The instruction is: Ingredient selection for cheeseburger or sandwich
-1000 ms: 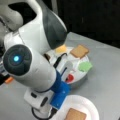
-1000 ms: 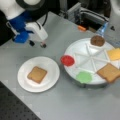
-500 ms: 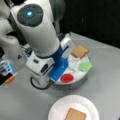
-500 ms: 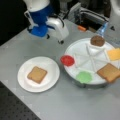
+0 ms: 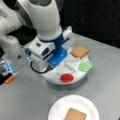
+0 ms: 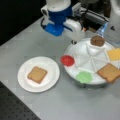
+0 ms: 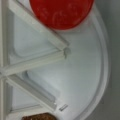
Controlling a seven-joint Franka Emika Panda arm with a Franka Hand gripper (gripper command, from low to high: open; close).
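A tan bread slice point(image 6: 37, 74) point(image 5: 75, 115) lies on the white paper plate point(image 6: 25, 85) point(image 5: 57, 107). The white divided tray point(image 6: 72, 72) point(image 5: 53, 77) holds a dark-brown patty point(image 6: 97, 40) point(image 7: 37, 117), a yellow cheese slice point(image 6: 113, 53), a second bread slice point(image 6: 109, 72) point(image 5: 79, 51), a green piece point(image 6: 84, 76) point(image 5: 85, 66) and a red piece point(image 6: 67, 60) point(image 5: 66, 78) point(image 7: 60, 12). My gripper point(image 6: 74, 40) hangs over the tray's rim, between the red piece and the patty. Nothing shows in it. The wrist view looks down on empty compartments.
A blue and orange object point(image 5: 7, 72) stands at a front view's left edge. Metal and blue equipment point(image 6: 100, 22) sits behind the tray. A dark perforated table edge point(image 6: 15, 110) runs along a front view's bottom left.
The arm has swung away from the plate side and across to the divided tray, and now hangs over its rim. The bread slice on the plate has not moved.
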